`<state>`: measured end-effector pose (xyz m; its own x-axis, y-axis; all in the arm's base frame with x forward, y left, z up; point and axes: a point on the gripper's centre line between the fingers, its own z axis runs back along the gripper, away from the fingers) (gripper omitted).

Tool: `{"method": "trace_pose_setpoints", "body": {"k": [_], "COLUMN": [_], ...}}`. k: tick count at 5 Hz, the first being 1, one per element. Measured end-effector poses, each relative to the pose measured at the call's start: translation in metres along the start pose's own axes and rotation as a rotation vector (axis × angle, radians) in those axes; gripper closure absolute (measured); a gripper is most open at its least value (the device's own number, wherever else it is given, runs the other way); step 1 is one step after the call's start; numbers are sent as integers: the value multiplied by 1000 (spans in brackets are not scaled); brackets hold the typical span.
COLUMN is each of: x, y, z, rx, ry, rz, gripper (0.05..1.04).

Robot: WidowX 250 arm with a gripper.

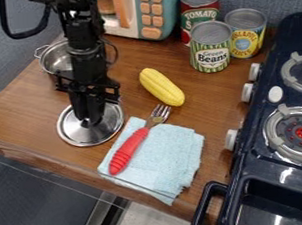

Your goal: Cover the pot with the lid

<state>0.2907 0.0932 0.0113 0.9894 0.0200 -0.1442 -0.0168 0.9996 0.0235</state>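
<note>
Around the pot (56,60) spreads the wooden counter (196,101), and from where I stand the black arm (84,45) hangs partly in front of it. The pot looks uncovered, so I'd say the job is at its start: the lid must be secured, lifted, carried over and set on. Just nearer me than the pot, the lid (79,136) lies flat, its middle right beneath the gripper (90,121). Whether that's open or closed on the lid, I can't tell.
</note>
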Motion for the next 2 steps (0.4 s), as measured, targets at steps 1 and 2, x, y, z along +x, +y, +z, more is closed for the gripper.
{"method": "trace_pose_setpoints", "body": {"k": [1,2], "x": [-1,6], "y": [1,4], "z": [30,49], "rx": [13,26], "ry": [-61,-90], "rz": [16,24], "gripper": [815,815]}}
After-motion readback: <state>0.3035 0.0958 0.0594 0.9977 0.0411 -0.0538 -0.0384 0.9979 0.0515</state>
